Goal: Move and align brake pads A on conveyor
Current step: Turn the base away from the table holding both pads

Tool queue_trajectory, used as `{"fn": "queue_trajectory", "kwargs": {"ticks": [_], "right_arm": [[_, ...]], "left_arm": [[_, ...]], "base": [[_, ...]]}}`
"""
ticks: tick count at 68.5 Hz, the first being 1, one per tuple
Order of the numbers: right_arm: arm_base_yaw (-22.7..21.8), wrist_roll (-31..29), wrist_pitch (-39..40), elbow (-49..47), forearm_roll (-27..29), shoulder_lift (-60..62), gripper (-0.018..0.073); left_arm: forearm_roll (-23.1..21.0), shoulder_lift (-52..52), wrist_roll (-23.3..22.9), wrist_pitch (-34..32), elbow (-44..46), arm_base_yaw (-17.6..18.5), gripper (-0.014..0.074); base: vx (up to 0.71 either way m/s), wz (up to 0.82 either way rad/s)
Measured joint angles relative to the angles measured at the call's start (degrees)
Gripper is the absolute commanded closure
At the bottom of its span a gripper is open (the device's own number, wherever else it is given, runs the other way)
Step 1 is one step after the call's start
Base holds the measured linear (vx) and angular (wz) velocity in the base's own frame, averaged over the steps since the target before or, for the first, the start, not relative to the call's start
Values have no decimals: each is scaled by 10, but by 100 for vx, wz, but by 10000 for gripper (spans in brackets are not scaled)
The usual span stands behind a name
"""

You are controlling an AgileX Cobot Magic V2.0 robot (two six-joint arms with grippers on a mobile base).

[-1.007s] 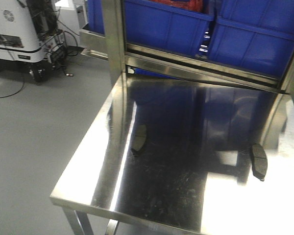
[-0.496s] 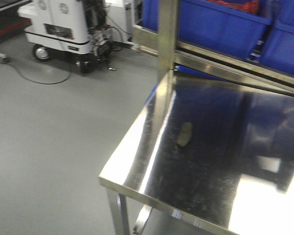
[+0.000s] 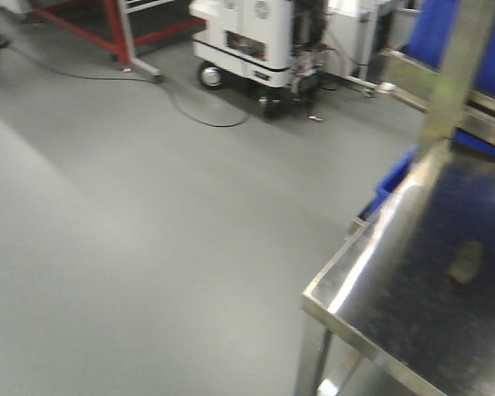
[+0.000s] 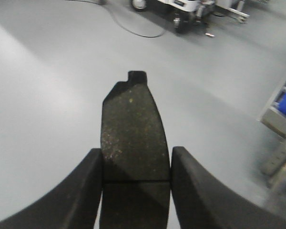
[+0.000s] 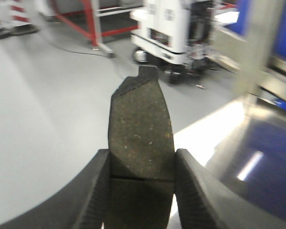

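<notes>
Only the wrist views show them: the left gripper (image 4: pixel 136 153) clamps one brake pad (image 4: pixel 131 121), the right gripper (image 5: pixel 142 155) a second brake pad (image 5: pixel 140 121), both aloft. The front view has swung left; the steel table (image 3: pixel 396 276), bearing a blurred third pad (image 3: pixel 466 262), now sits bottom right.

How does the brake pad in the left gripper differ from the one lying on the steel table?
The held pad is clamped in the left gripper, off any surface, grey floor behind it; the table pad lies loose on the steel table, nothing touching it. The held pad shows its groove and end tab clearly; the table pad is only a blur. Both look oblong.
</notes>
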State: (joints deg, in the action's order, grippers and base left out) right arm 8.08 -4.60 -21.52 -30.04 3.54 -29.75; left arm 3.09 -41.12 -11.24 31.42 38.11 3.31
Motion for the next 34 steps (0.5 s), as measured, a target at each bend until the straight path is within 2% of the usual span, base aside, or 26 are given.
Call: {"fn": "queue_trajectory", "kwargs": {"ticks": [17, 34], "right_arm": [[0, 0, 0, 0, 0, 0, 534], [0, 0, 0, 0, 0, 0, 534]], "left_arm": [[0, 0, 0, 0, 0, 0, 433], [0, 0, 0, 0, 0, 0, 433]], "base": [[4, 62], [9, 44]]}}
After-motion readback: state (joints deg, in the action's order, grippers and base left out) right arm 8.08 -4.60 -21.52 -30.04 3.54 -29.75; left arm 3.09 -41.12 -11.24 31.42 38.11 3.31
